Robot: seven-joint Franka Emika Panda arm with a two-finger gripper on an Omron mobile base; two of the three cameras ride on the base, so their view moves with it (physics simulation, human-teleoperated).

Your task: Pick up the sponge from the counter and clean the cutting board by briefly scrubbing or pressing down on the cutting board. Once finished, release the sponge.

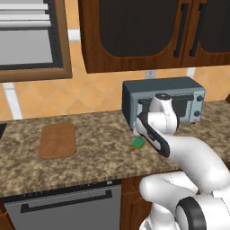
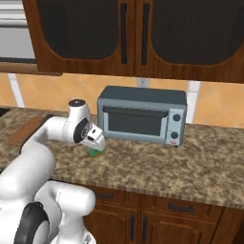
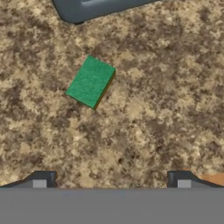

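Note:
The green sponge [image 3: 90,82] lies flat on the speckled counter [image 3: 157,127], just in front of the toaster oven. My gripper [image 3: 113,181] hovers above it, open, nothing between its fingertips [image 3: 43,179]; the sponge sits ahead of them and a little left in the hand view. From the left base view the sponge [image 1: 138,143] peeks out beside my wrist; from the right base view my hand is right over the sponge [image 2: 95,153]. The reddish-brown cutting board [image 1: 57,140] rests bare on the counter [image 1: 99,157], well to the left of the sponge, and its end [image 2: 26,130] shows past my arm.
A grey-blue toaster oven [image 1: 164,101] stands at the back of the counter, close behind the sponge, its front edge [image 3: 87,8] at the top of the hand view. Dark wooden cabinets [image 2: 143,33] hang overhead. A dishwasher front [image 1: 67,206] sits under the counter edge.

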